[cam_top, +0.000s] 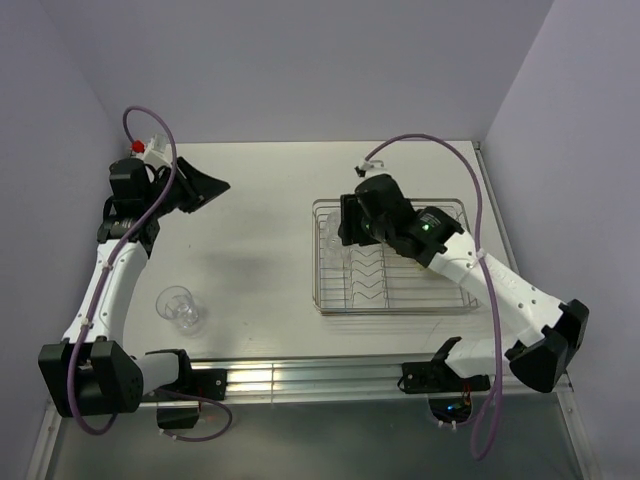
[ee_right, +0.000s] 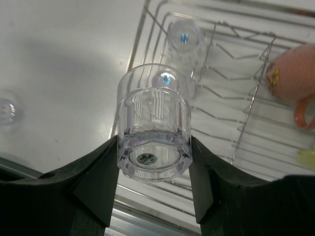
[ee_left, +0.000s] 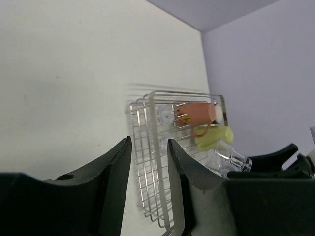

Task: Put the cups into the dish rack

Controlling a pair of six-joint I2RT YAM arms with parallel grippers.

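the step in hand is setting a glass down in the dish rack (cam_top: 392, 300). the right gripper (ee_right: 153, 147) is pinching a clear glass (ee_right: 152, 113) by its sides, base toward the camera, over the left part of the rack beside the zigzag dividers. two other glasses (ee_right: 183, 37) already sit in the rack further along, and a pink mug (ee_right: 294, 78) and a yellow-green mug (ee_left: 214, 137) lie on the other side of the dividers.

the next move, as i judge it, is to lower the glass into a free space between the wires, clear of the other two glasses, then let go. after that, a loose glass (cam_top: 178, 305) on the surface (cam_top: 260, 250) near the left arm needs loading. the left gripper (ee_left: 148, 152) is raised at the far left, its fingers spread with nothing between them.

hard to tell: in the top view the right arm covers the held glass and both mugs. from the wrist view i cannot say whether the held glass touches the wires yet. the yellow-green mug is cut off at that view's edge. the clear glasses blur into the chrome wire.
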